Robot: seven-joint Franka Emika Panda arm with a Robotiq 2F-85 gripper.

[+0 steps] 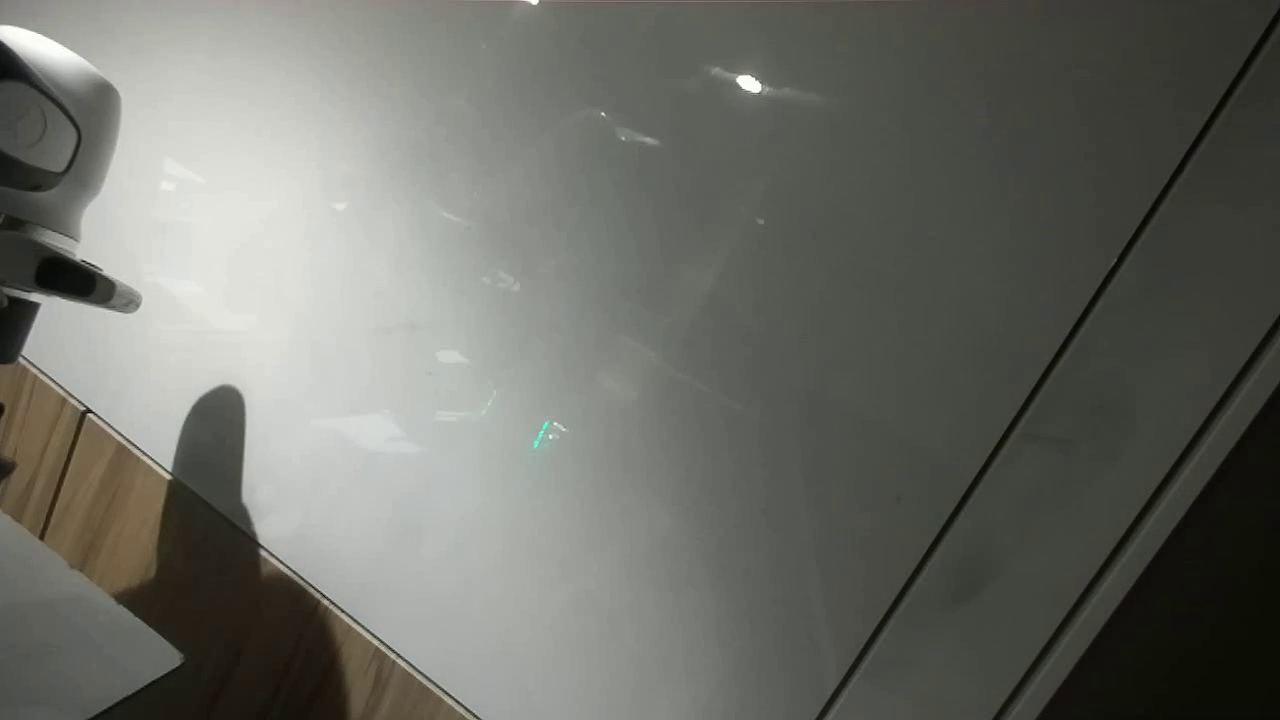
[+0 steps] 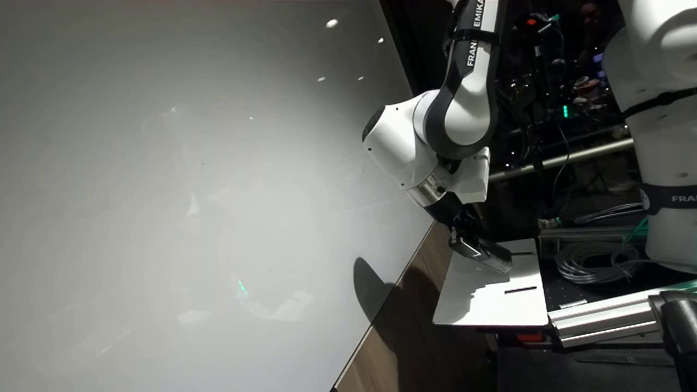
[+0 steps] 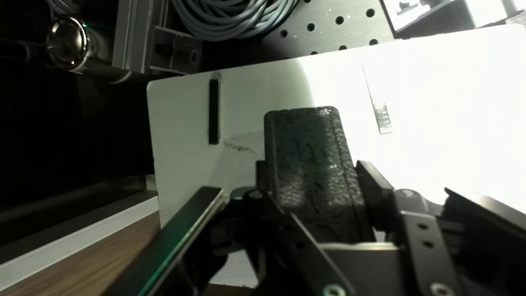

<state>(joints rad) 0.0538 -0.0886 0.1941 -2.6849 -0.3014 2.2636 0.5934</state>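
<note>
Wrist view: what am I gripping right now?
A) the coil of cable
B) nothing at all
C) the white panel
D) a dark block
D: the wrist view shows the dark block held in the gripper, with a finger against each side.

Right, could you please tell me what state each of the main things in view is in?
Dark grey textured rectangular block: held in the black jaws; other contact unclear.
Jaws: shut on that block's sides.
White rectangular panel with rounded corners: partly glaring, partly shaded, marked by a dark smudge.
Grey cable: wound in a coil.
Broad glossy white surface: unevenly lit, glinting in places.
White robot arm: bent.
</note>
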